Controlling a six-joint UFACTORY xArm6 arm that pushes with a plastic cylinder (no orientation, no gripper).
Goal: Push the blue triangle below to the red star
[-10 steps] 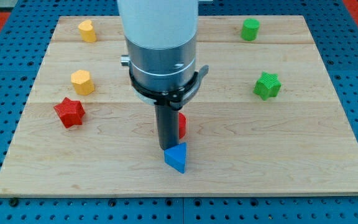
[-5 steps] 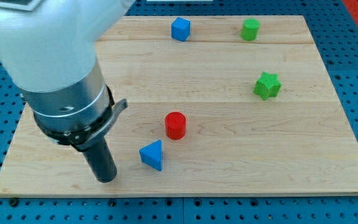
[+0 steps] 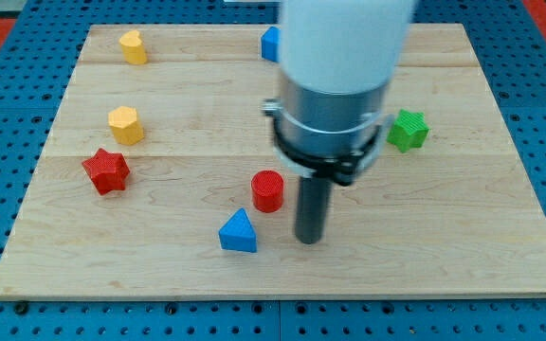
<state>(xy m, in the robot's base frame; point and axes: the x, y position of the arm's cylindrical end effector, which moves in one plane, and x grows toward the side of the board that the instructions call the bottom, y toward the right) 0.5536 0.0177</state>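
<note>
- Swinging across from the view's left, my tip [image 3: 308,241] stood just right of the blue triangle [image 3: 238,232]; no claw fitted.
- Red star [image 3: 105,170] lay well left; a steady leftward push looked best.

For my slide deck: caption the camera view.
My tip rests right of the blue triangle, below the red cylinder; red star far left.

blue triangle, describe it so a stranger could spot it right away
On the wooden board, look near the view's bottom edge, slightly left of centre. The blue triangle sits just below-left of the red cylinder, left of my tip. It is the only wedge-shaped blue block.
</note>
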